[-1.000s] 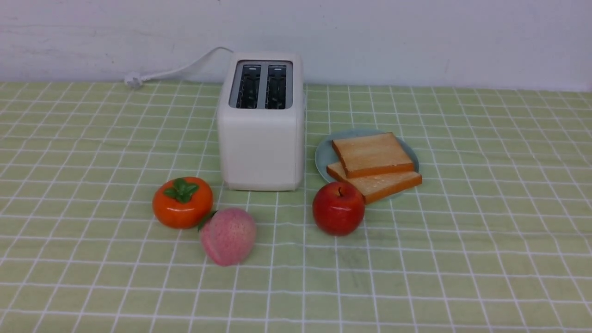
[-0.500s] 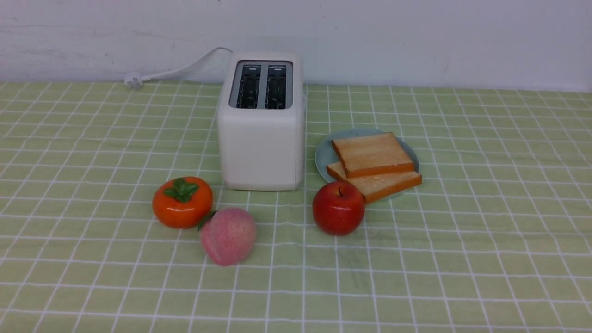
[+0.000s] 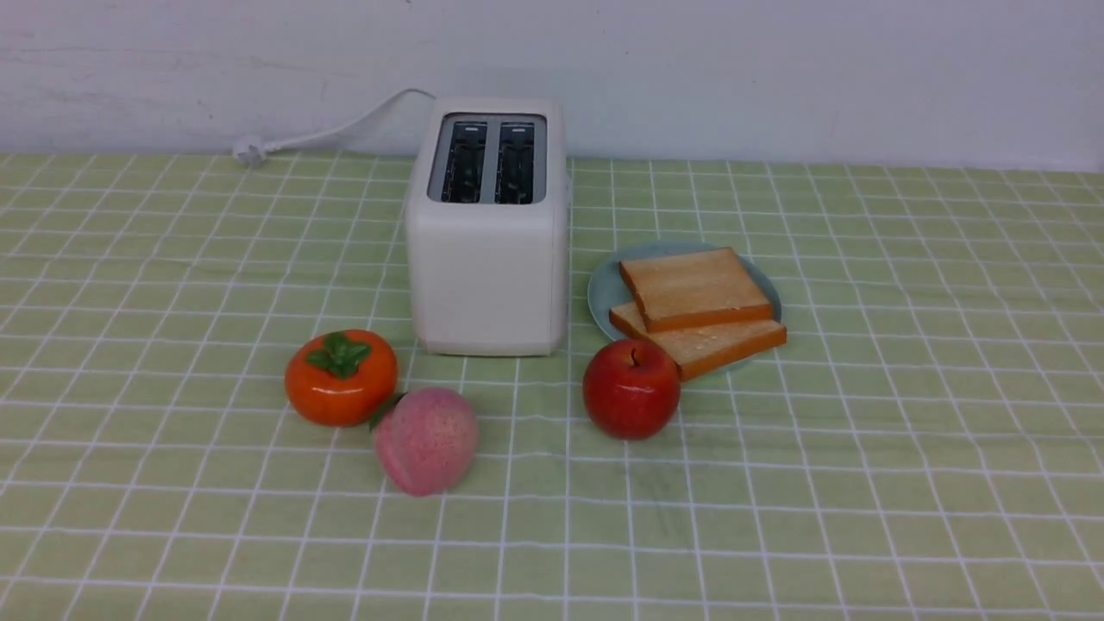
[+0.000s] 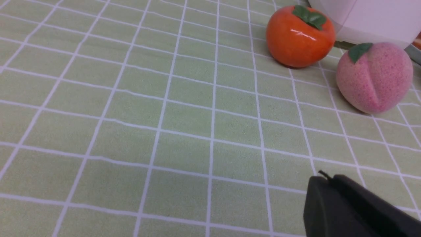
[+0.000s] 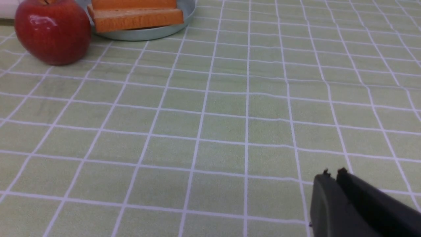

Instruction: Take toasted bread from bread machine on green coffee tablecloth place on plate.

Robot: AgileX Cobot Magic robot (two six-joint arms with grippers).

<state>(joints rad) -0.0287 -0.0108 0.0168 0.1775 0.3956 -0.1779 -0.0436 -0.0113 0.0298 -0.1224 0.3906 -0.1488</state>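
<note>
left gripper (image 4: 324,176): closed, empty | right gripper (image 5: 335,172): fingertips close together, nothing held | bread slices (image 3: 703,289): stacked on plate (image 3: 606,297), likely finished serving

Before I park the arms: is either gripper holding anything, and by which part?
Nothing is held: the left gripper and right gripper have only tablecloth beyond their tips.

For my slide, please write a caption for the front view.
Two golden-tan toast slices overlap on a pale blue-green round plate.
</note>
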